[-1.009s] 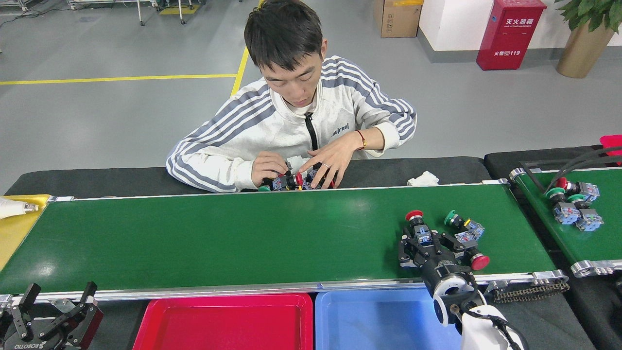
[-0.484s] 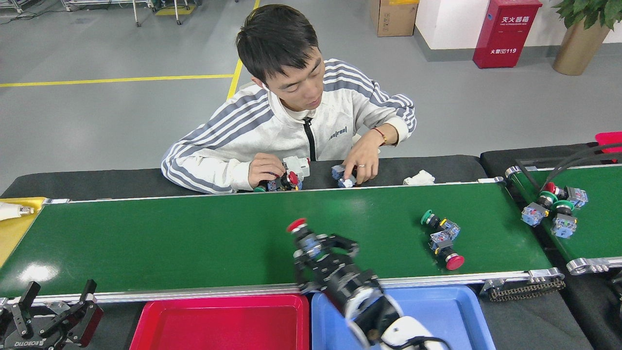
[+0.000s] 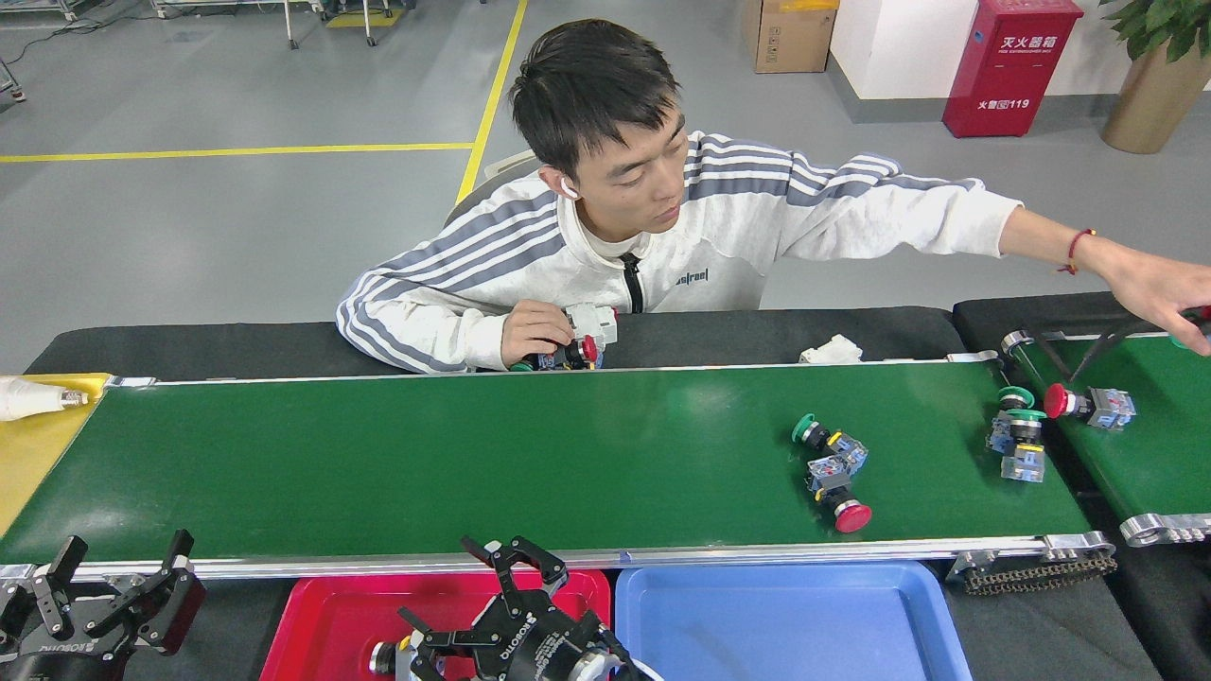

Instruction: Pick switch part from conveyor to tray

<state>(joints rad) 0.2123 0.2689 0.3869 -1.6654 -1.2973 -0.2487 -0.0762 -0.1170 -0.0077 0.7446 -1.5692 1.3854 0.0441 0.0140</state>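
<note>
With our right end effector (image 3: 482, 605) spread wide and empty over the red tray (image 3: 312, 624), the conveyor (image 3: 473, 463) could carry the remaining switch parts (image 3: 831, 473) past reach.

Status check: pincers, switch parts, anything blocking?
Right pincer open over red tray; left pincer open, idle. Four switch parts on conveyor. Nothing blocking.

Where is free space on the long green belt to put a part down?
The conveyor is bare from the yellow end up to the green-capped switch and red-capped switch. It is crowded at the far right end, by the cluster of switches.
</note>
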